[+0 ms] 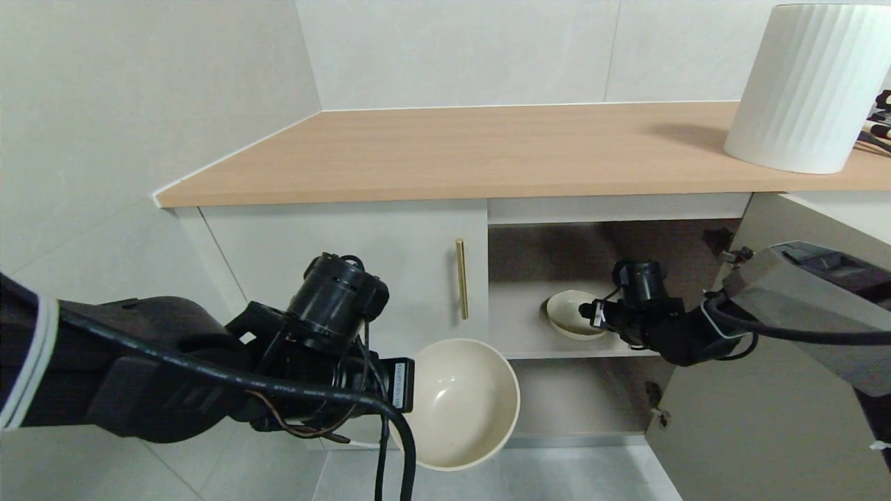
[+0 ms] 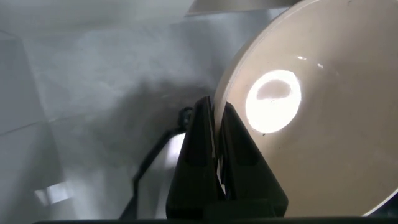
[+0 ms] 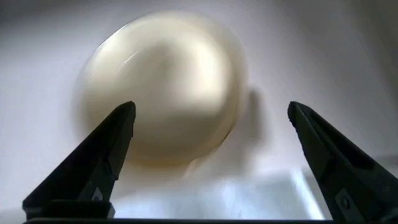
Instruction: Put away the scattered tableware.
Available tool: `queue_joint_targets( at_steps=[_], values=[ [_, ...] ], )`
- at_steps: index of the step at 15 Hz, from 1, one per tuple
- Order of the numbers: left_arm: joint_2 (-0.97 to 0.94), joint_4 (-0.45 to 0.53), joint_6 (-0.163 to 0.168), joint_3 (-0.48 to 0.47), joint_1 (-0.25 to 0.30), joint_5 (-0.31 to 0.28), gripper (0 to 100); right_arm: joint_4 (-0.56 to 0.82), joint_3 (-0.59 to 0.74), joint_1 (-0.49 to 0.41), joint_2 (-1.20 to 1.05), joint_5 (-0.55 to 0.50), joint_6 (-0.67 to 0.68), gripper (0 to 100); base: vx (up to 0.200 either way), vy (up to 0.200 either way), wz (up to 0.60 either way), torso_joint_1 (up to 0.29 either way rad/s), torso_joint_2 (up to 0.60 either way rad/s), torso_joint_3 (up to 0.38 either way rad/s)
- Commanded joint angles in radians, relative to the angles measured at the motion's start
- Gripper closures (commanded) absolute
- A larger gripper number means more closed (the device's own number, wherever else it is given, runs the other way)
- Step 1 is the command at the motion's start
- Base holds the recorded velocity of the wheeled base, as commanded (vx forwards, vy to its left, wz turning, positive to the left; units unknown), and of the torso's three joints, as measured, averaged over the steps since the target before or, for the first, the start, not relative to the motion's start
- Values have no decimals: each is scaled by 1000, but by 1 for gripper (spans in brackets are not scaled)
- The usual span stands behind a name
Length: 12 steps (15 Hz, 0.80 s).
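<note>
Stowing bowls in the cupboard under the desk (image 1: 452, 153), judging by the layout; clamping the rim of the large cream bowl (image 1: 459, 403) in the left pincer (image 1: 406, 385), fingers nearly closed on the thin wall, the bowl hanging low in front of the closed door (image 1: 334, 243) with its hollow turned up toward the head camera; hovering the right pincer (image 1: 592, 314) inside the open compartment, fingers spread wide and gripping nothing, just beside the small bowl (image 1: 567, 314) sitting on the shelf (image 1: 518, 334); seeming, then, to be rounding off the placing of the small bowl, the large one coming after; calling next, probably, for backing the right arm out of the opening without nudging the small bowl, then bringing the right pincer to the large bowl to take it over from the left one; minding the open door leaf (image 1: 703, 417) on the right.
</note>
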Motion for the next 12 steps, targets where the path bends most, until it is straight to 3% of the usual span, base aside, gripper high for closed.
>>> queue_joint_targets(
  at_steps=[1,4,9,12],
  values=[
    [87,0,1,-3,-33,67,100,60,126,97,-199,55,-3,0,0,0,0,0,0,0],
    [147,-2,-3,-20,-46,143,100,160,230,212,-371,167,-5,0,0,0,0,0,0,0],
    [165,-2,-5,-20,-58,154,100,349,315,365,-568,361,-8,0,0,0,0,0,0,0],
    [159,0,-5,-20,-70,154,100,361,324,414,-539,374,-8,0,0,0,0,0,0,0]
  ],
)
